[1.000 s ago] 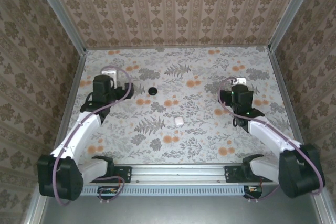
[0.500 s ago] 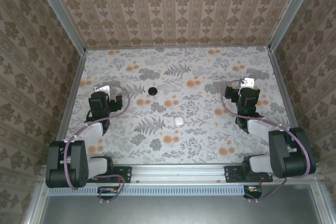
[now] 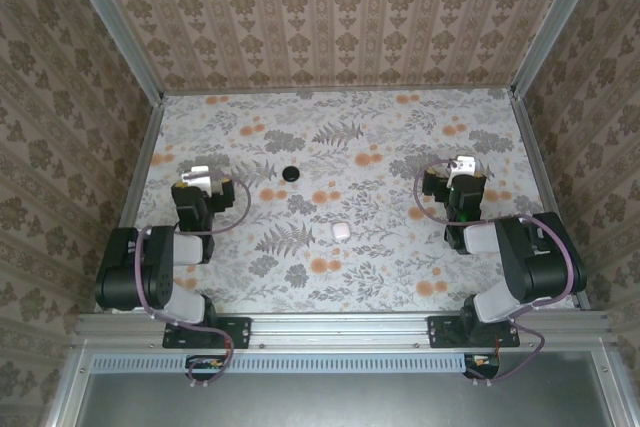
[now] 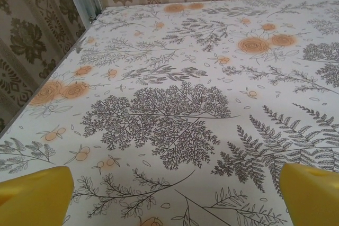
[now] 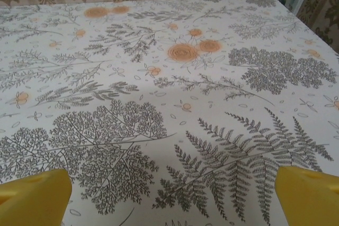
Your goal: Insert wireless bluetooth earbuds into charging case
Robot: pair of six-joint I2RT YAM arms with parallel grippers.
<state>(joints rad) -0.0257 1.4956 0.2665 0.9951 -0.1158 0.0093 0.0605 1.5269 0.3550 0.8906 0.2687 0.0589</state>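
Near the middle of the table lies the small white charging case, well apart from both my pincers. Beyond it sits a small black blob, possibly the earbuds, though it is too small for me to tell. I hold nothing, so I judge both arms parked clear of the work. My left pincer and right pincer stand wide apart, yellow fingertips at the frame edges, low over the floral surface. Both arms are folded close to their bases.

Black-jointed white arms, mauve cables, yellow pincer fingertips
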